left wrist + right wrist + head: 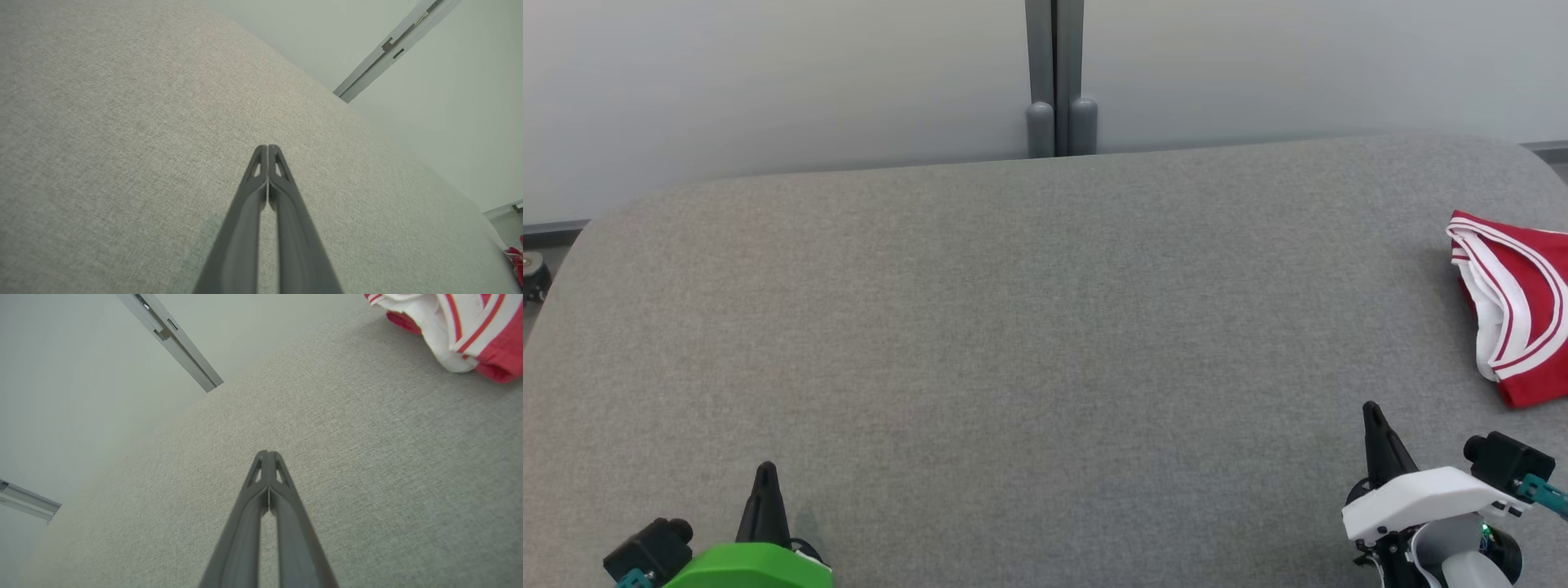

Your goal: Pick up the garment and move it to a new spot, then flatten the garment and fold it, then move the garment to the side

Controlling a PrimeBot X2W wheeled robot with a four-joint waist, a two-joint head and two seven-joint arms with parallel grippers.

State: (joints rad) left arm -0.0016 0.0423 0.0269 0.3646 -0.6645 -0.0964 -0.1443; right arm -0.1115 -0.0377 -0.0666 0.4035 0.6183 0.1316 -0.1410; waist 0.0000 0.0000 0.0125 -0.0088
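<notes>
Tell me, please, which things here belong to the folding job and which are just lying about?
Job: red-and-white garment, grey fabric table, left fingers, right fingers (both shut, empty).
Lying about: grey partition post, caster wheel.

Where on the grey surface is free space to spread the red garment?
The whole middle of the grey fabric-covered table is bare, from the shut left gripper to the shut right gripper and back to the far edge. Only the right edge is taken, by the folded red-and-white striped garment.
</notes>
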